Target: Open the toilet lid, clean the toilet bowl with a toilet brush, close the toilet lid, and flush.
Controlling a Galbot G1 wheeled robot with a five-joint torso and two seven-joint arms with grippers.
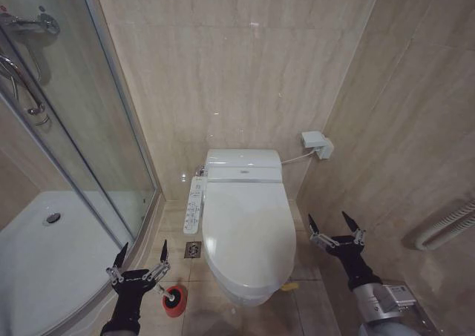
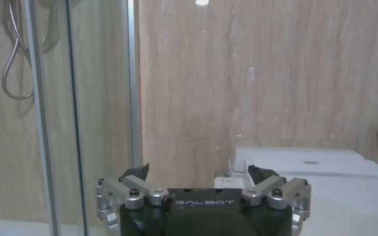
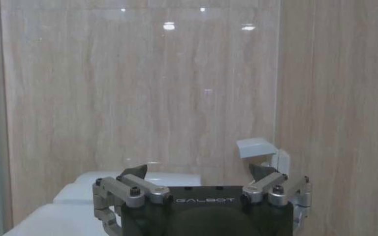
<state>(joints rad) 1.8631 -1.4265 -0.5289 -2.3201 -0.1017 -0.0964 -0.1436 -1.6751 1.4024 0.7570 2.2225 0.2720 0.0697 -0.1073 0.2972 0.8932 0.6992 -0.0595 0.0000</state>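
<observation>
Both pincers are just hanging low in front of the toilet with nothing in them: the left pincer [image 1: 139, 262] has its dark pointed fingers spread wide, down by the shower edge, and the right pincer [image 1: 335, 229] is spread the same way over on the other side, close to the tiled side wall. Between them sits the toilet lid [image 1: 246, 236], a big smooth glossy white oval, shut flat and covering the whole length of the seat, with a little yellow-green strap [image 1: 290, 285] poking out at its front edge on the right pincer's side. Underneath it you only get a sliver of the toilet bowl [image 1: 249, 299] at the front; behind the lid is the boxy white bidet unit [image 1: 243, 165], and a white control strip [image 1: 194, 204] with small buttons runs along the side nearest the left pincer. The toilet brush [image 1: 170, 300] stands in its small red round cup holder [image 1: 177, 303] on the floor, thin white handle sticking up at a slant, dark head down in the cup. It's just beside the left pincer, right off one fingertip, though I can't tell if they actually touch. The right pincer is well apart from the brush and near the lid's side, not touching it. Left wrist view shows the lid [image 2: 353, 196] past the spread fingers [image 2: 136, 172].
</observation>
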